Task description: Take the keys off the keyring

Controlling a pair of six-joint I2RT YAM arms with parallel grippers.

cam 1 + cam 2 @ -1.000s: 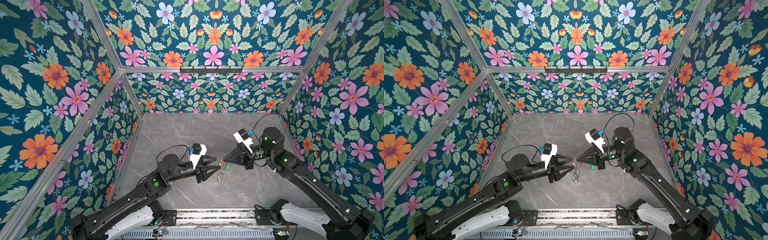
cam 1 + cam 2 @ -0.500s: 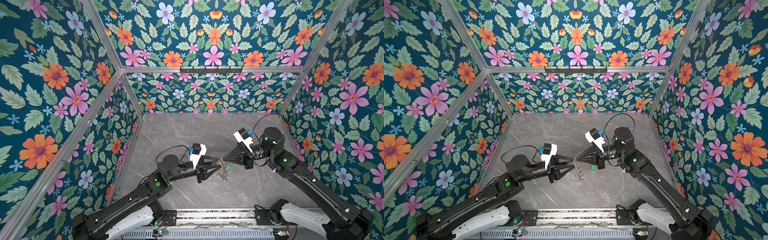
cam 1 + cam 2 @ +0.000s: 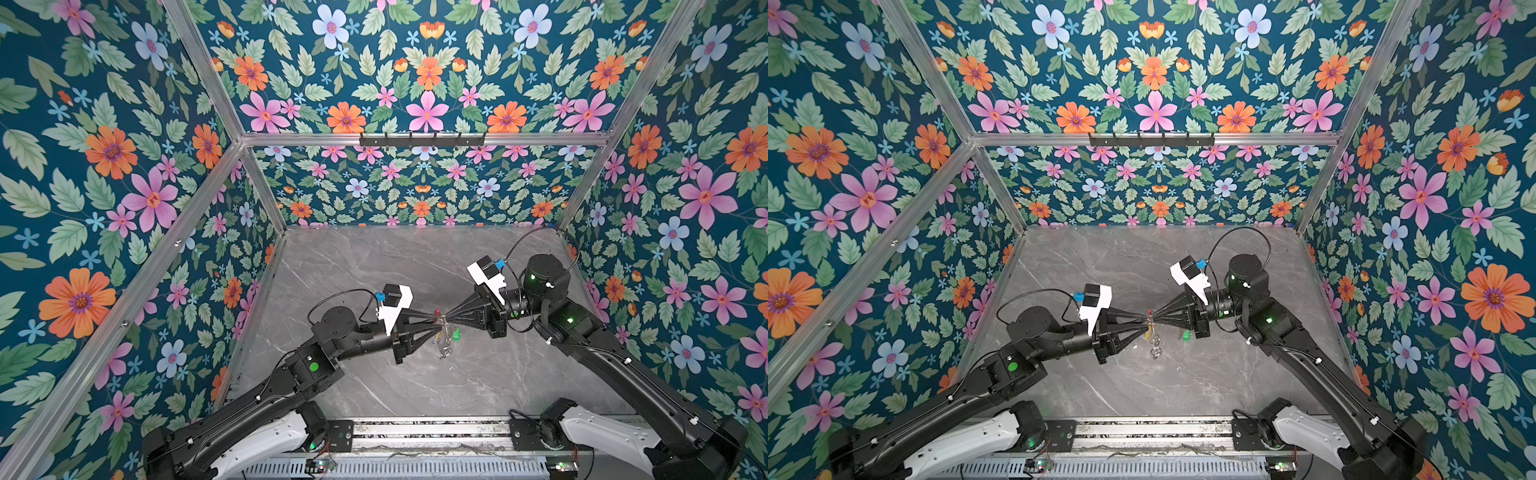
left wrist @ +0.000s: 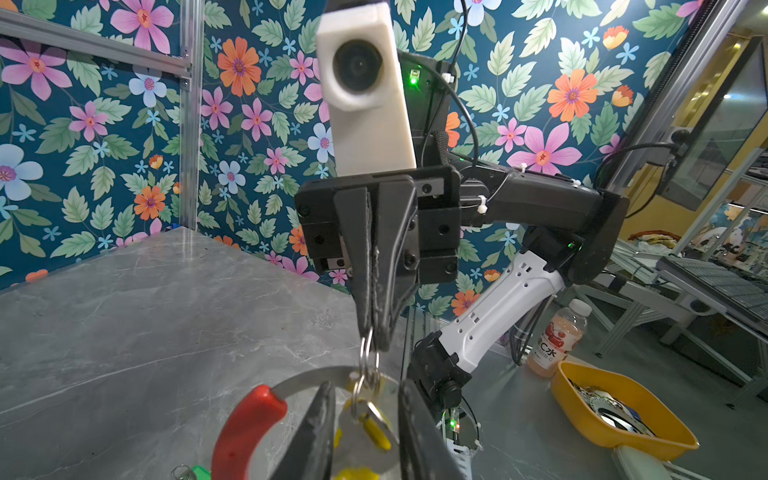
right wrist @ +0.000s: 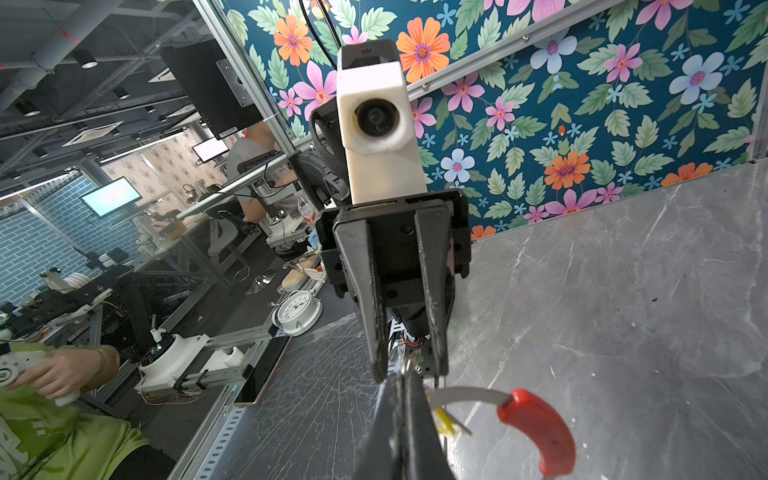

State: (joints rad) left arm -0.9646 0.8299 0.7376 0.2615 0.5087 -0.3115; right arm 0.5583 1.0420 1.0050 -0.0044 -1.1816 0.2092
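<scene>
The keyring point(image 4: 307, 376), a grey hoop with a red arc point(image 4: 249, 424), hangs in the air mid-table, edge-on in both top views point(image 3: 444, 336) point(image 3: 1153, 338). My right gripper point(image 4: 372, 340) point(image 5: 401, 378) point(image 3: 445, 319) point(image 3: 1153, 321) is shut on a small silver split ring at the hoop's top. The yellow-tagged key point(image 4: 368, 428) point(image 5: 444, 422) dangles from that ring. My left gripper point(image 4: 366, 386) point(image 3: 438, 327) point(image 3: 1146, 326) faces the right one, its fingers point(image 4: 318, 428) narrowly apart on either side of this key. A green-tagged key point(image 3: 457, 333) point(image 3: 1185, 335) point(image 4: 199, 471) appears to lie on the table, off the hoop.
Floral walls close in the grey marble table point(image 3: 415, 266) on three sides. A black hook rack point(image 3: 422, 139) hangs on the back wall. A metal rail point(image 3: 428, 432) runs along the front edge. Outside, a yellow bin point(image 4: 582, 407) and a drink bottle point(image 4: 557, 336) stand.
My left gripper has stayed beside the hanging hoop, and its jaws have narrowed around the yellow-tagged key. The right gripper has kept its hold and place.
</scene>
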